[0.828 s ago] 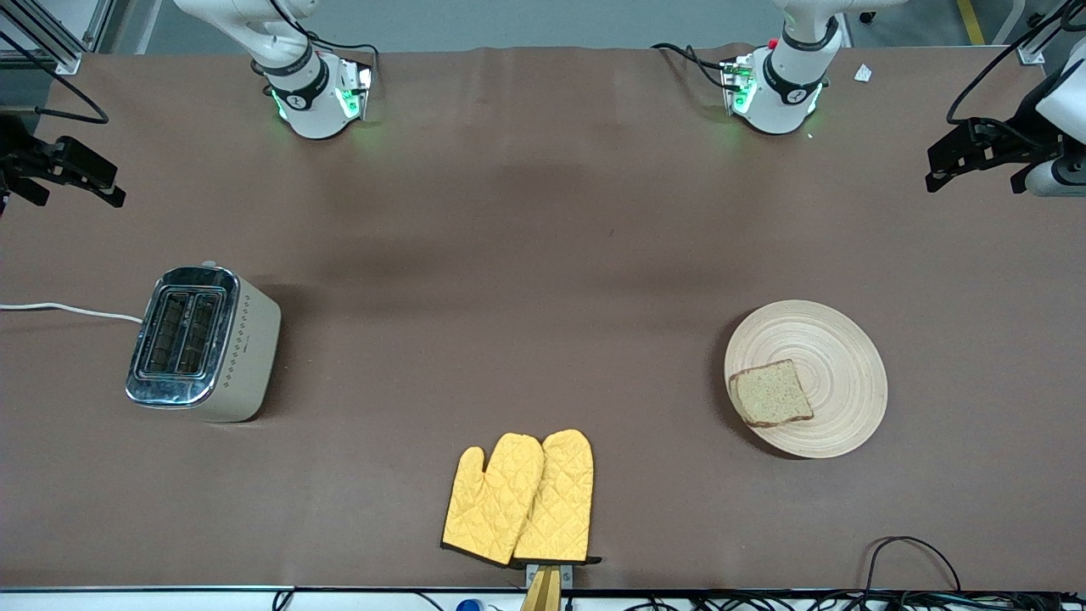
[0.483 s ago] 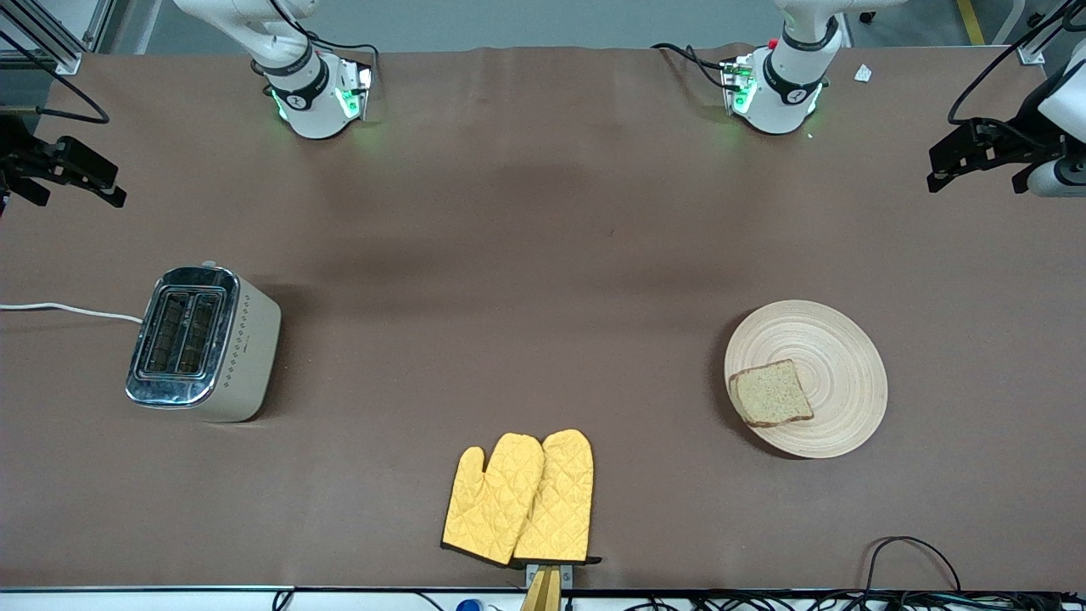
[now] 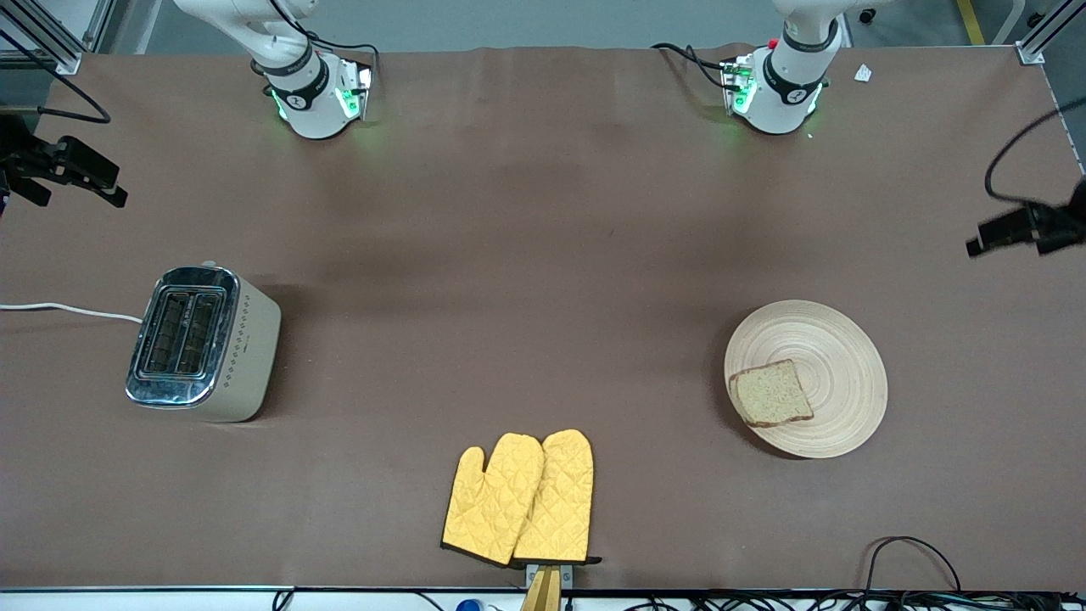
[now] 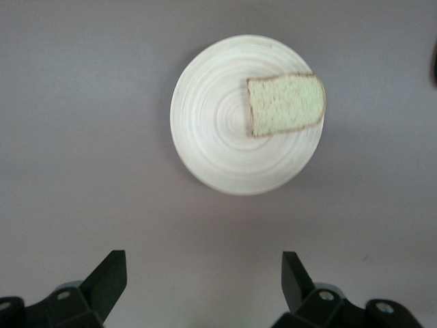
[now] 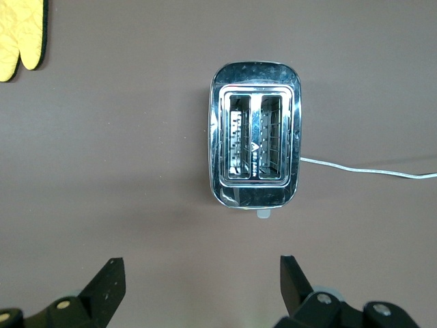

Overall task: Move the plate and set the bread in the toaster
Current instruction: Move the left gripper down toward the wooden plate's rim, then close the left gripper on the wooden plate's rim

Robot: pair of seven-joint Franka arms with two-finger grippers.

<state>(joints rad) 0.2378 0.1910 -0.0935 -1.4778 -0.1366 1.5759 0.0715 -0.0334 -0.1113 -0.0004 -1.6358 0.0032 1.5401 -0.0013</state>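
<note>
The pale wooden plate [image 3: 836,356] lies toward the left arm's end of the table, with the bread [image 3: 770,393] lying flat on it by its rim. The cream and chrome toaster [image 3: 204,344] stands toward the right arm's end, both slots empty. My left gripper [image 3: 988,238] is open and empty, up over bare table at the left arm's end; its wrist view shows the plate [image 4: 218,137] and bread [image 4: 285,104] past its fingertips [image 4: 113,273]. My right gripper [image 3: 93,178] is open and empty, over the right arm's end; its wrist view looks down on the toaster [image 5: 255,143].
Two yellow oven mitts [image 3: 522,496] lie side by side at the table edge nearest the front camera, midway along it. The toaster's white cord [image 3: 68,310] runs off the right arm's end of the table. Black cables [image 3: 912,552] loop at the near edge.
My left gripper has swung down from higher up at the left arm's end and now hangs lower over the table there. The right gripper, plate, bread and toaster have not moved.
</note>
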